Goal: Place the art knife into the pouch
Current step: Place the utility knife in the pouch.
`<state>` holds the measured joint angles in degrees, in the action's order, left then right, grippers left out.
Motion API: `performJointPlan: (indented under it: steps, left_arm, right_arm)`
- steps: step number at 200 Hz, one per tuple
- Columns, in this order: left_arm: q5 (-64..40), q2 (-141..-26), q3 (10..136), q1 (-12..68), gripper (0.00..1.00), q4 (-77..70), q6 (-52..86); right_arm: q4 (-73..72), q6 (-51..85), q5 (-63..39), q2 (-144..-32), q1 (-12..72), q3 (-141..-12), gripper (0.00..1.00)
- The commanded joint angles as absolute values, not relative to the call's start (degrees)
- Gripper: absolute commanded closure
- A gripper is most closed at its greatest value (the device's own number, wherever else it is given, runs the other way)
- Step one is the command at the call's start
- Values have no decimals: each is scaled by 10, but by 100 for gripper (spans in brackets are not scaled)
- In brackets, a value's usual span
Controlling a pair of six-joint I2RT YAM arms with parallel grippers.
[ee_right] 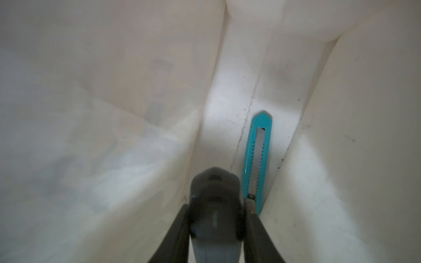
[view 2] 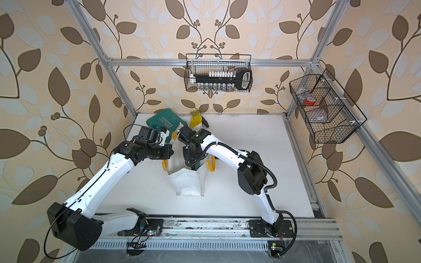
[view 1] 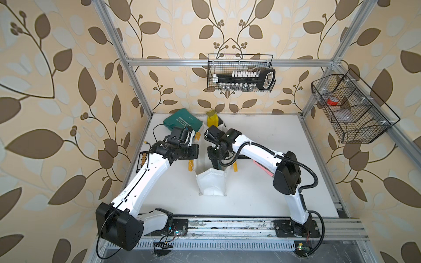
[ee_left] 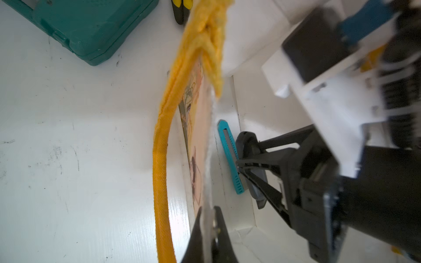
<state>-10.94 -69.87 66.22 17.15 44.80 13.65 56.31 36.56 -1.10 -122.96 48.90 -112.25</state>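
The white pouch point(view 1: 211, 182) point(view 2: 185, 182) stands on the table with its mouth facing up. My left gripper point(ee_left: 207, 208) point(view 1: 195, 136) is shut on the pouch's upper rim point(ee_left: 206, 141), next to a yellow loop handle point(ee_left: 161, 159), and holds the mouth up. Reaching inside the pouch point(ee_right: 91, 113), my right gripper point(ee_right: 216, 202) point(ee_left: 248, 157) is shut on the art knife point(ee_right: 215, 189) point(ee_left: 259, 189), a dark grey body with a black end. A teal snap-off cutter point(ee_right: 257, 154) point(ee_left: 230, 154) lies just outside the jaws on the pouch floor.
A green tool case point(view 1: 182, 120) point(ee_left: 86, 27) and a yellow-and-black tool point(view 1: 211, 118) sit behind the pouch. A black bit tray point(view 1: 142, 159) lies at the left table edge. Wire baskets hang on the back rail point(view 1: 241, 75) and right frame point(view 1: 350, 109).
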Motion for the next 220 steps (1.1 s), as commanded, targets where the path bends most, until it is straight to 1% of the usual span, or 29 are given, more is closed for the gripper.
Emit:
performJointPlan:
  steps: [1,28,57,87,103,117,125,138,174,187,202,220]
  left_arm:
    - [-100,-683,660,165,100,430,129]
    - [-99,-684,661,166,100,430,129]
    - [-98,-685,660,166,100,430,128]
    - [-98,-686,660,166,100,431,128]
    - [-98,-686,661,166,100,431,129]
    - [-96,-686,660,166,100,431,128]
    - [-97,-686,661,165,100,431,129]
    - [-96,-686,660,166,100,430,129]
    - [-97,-688,660,166,100,431,128]
    - [-98,-689,659,166,100,431,129]
    - [-100,-690,659,167,100,431,129]
    - [-100,-691,659,166,100,431,129]
  right_arm:
    - [557,357,-17,-1246,495,-1093,71]
    - [575,342,4,-1267,495,-1073,70]
    - [639,329,68,-1291,490,-1093,70]
    - [672,318,111,-1287,481,-1095,69]
    - [688,311,128,-1281,475,-1098,67]
    - [700,307,134,-1273,470,-1099,64]
    - [700,303,129,-1269,468,-1100,60]
    - [700,297,119,-1256,467,-1101,56]
    - [679,288,60,-1199,467,-1117,39]
    - [675,283,34,-1179,467,-1132,37]
    - [647,277,-3,-1147,466,-1136,33]
    - [611,275,-25,-1101,465,-1136,30]
